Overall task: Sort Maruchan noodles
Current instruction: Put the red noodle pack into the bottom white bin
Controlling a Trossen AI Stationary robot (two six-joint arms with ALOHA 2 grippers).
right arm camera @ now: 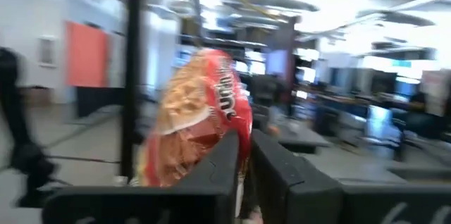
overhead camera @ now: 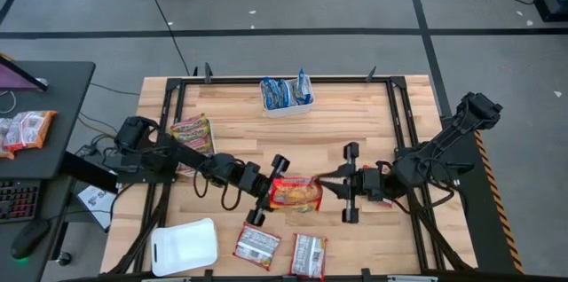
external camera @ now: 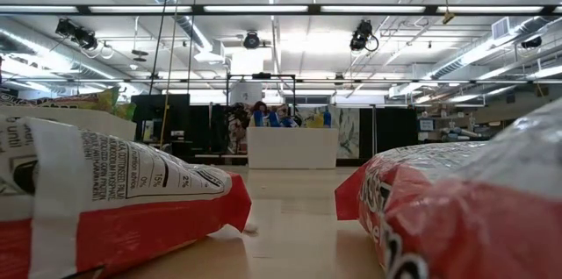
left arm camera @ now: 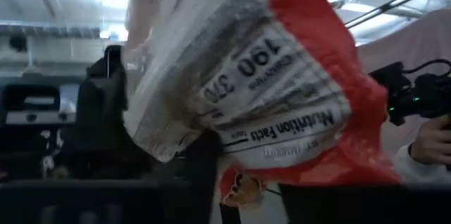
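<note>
Red-white Maruchan packet hangs between your two end effectors above the bench: left end effector and right end effector each pinch one end.

A: What print can be read on the red-white packet in the left wrist view?

B: "Nutrition Facts", with "190" and "370" beside it.

A: Anything else?

B: The near packet in the low view carries a nutrition table; a few percentages, such as "2%", read. The rest is too small.
</note>
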